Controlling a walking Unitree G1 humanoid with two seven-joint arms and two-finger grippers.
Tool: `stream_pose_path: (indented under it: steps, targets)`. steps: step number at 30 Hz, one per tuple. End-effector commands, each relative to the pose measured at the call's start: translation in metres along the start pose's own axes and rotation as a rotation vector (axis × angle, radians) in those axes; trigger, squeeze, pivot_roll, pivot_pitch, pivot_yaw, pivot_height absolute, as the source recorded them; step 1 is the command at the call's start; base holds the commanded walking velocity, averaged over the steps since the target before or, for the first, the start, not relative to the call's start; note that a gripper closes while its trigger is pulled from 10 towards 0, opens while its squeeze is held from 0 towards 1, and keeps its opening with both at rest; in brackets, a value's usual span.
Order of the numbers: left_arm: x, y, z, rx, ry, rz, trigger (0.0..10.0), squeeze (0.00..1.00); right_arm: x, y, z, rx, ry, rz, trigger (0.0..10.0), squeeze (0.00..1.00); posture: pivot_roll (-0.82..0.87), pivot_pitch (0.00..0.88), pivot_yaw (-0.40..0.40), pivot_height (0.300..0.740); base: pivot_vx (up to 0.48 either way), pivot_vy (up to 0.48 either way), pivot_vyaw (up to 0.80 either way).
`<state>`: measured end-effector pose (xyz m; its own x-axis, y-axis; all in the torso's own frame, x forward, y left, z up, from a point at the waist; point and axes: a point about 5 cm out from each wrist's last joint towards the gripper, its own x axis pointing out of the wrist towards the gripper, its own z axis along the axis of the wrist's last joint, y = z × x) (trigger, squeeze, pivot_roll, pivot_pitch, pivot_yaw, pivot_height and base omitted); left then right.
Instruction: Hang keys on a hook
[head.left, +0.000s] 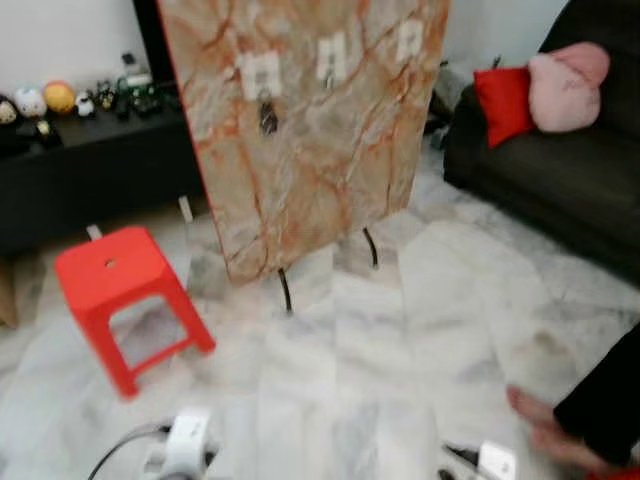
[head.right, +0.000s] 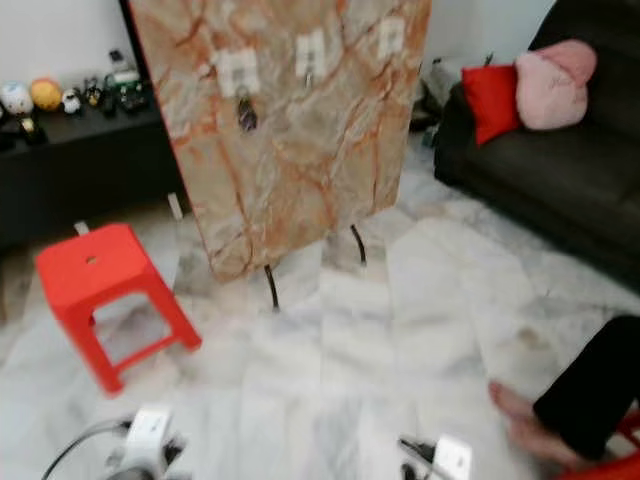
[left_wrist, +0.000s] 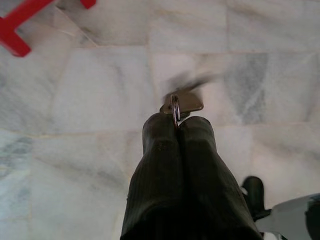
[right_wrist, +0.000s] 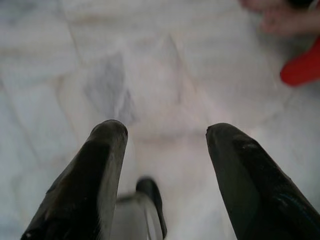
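Observation:
A marble-patterned board (head.left: 310, 130) leans on thin black legs ahead of me. It carries three white hook plates; a dark key bunch (head.left: 268, 117) hangs from the left hook (head.left: 262, 75), while the middle hook (head.left: 331, 58) and right hook (head.left: 409, 40) look bare. In the left wrist view my left gripper (left_wrist: 176, 122) is shut on a key ring with keys (left_wrist: 181, 102), held over the marble floor. My right gripper (right_wrist: 165, 131) stands open above the floor with nothing between its fingers. Both wrists show at the bottom of the head views.
A red plastic stool (head.left: 125, 290) stands at the left. A black shelf (head.left: 90, 160) with small toys runs behind it. A dark sofa (head.left: 560, 170) with red and pink cushions is at the right. A person's bare foot (head.left: 545, 425) rests at the lower right.

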<state>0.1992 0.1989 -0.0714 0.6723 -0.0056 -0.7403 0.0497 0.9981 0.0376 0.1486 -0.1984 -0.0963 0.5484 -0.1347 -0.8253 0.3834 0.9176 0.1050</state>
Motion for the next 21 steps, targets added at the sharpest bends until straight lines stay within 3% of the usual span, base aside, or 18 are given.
stream_pose_path:
  steps: [1,21]
  targets:
    - [-0.0027,0.0123,-0.004,0.014,0.019,0.029,10.0,0.0,0.0003,0.01,-0.0027,0.02,0.01,0.026,10.0,0.0,0.0,0.0,-0.052,0.74,0.285,0.0,0.0]
    - [-0.0037,0.0164,-0.0048,0.002,0.019,0.036,10.0,0.0,0.0003,0.0113,-0.0032,0.003,0.01,0.03,10.0,0.0,-0.01,0.0,-0.043,0.74,0.304,0.0,0.0]
